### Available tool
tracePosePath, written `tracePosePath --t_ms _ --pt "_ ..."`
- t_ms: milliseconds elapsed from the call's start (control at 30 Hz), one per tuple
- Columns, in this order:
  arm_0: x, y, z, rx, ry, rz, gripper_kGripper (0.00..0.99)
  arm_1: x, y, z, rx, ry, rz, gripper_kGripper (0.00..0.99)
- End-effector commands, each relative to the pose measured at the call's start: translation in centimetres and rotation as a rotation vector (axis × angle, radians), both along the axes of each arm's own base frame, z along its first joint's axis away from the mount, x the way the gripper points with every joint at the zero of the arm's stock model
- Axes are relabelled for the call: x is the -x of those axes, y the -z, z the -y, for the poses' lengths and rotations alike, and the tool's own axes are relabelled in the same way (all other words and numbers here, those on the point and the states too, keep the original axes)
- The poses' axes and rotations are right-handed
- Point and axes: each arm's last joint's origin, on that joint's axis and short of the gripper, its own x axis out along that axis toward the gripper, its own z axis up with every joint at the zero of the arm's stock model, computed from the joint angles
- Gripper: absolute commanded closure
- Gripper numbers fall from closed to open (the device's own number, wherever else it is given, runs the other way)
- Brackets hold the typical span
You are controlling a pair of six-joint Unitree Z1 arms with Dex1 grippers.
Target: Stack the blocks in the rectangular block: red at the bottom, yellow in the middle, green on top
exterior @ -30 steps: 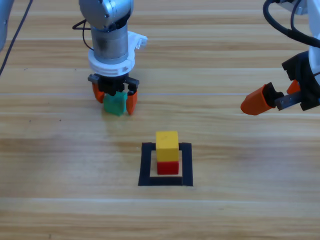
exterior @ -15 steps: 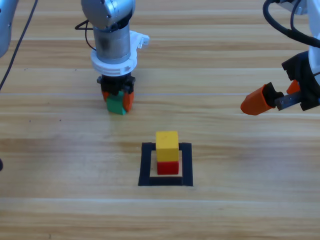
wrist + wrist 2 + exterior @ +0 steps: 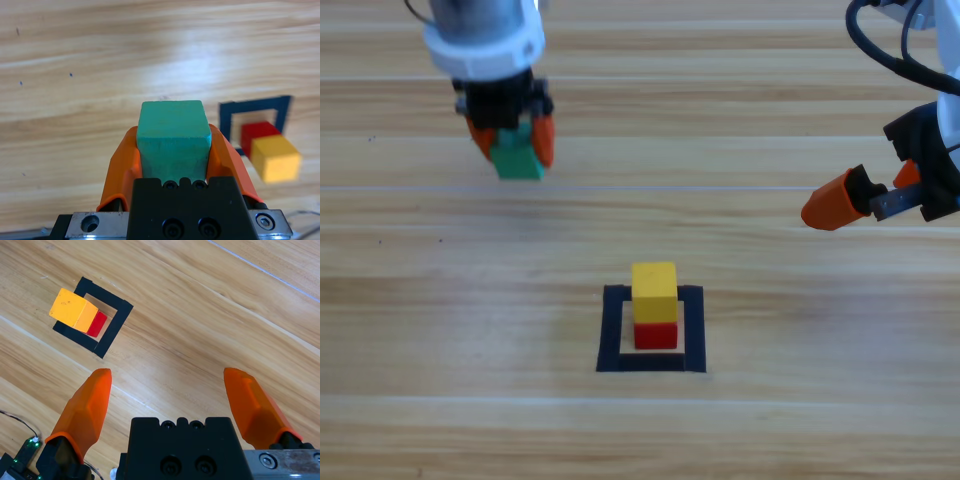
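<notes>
Wooden table (image 3: pixel 800 420) — green cube (image 3: pixel 516 160) pinched in left gripper (image 3: pixel 510 140), apparently aloft; right gripper (image 3: pixel 172 390) spread, empty.

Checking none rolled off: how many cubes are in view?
3. Red cube inside the black tape square, yellow cube on it, green cube held by left gripper.

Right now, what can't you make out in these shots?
- Red cube: top hidden by the yellow cube on it, all views.
- Green cube: its gripped sides are covered by the left gripper, left wrist view; high view shows only part of it.
- Right gripper: cut off by the right edge, high view.
- Tape square: near side hidden behind the stack, left wrist view.
</notes>
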Motion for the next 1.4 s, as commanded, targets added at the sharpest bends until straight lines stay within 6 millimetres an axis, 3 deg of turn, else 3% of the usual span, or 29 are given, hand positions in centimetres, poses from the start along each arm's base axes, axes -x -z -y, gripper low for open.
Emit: tracePosePath --t_ms 33,200,500,800,1400 --pt "6.3 -2.7 4.5 0.042 0.027 -0.002 0.990 -0.7 0.7 0.2 -0.002 0.021 -0.020 0.002" --pt "9.0 -1.7 7.6 0.027 0.000 -0.032 0.990 -0.6 0.7 0.3 -0.001 0.017 -0.017 0.002" --pt "11.1 -0.2 10.5 0.005 -0.025 -0.062 0.990 -0.6 0.7 0.3 -0.001 0.017 -0.017 0.002" --pt "10.1 3.1 12.5 -0.050 -0.010 -0.086 0.990 -0.6 0.8 0.3 0.002 0.014 -0.022 0.002" --pt "8.7 5.5 14.2 -0.056 0.010 -0.096 0.990 -0.5 0.8 0.3 -0.003 0.008 -0.032 0.004"
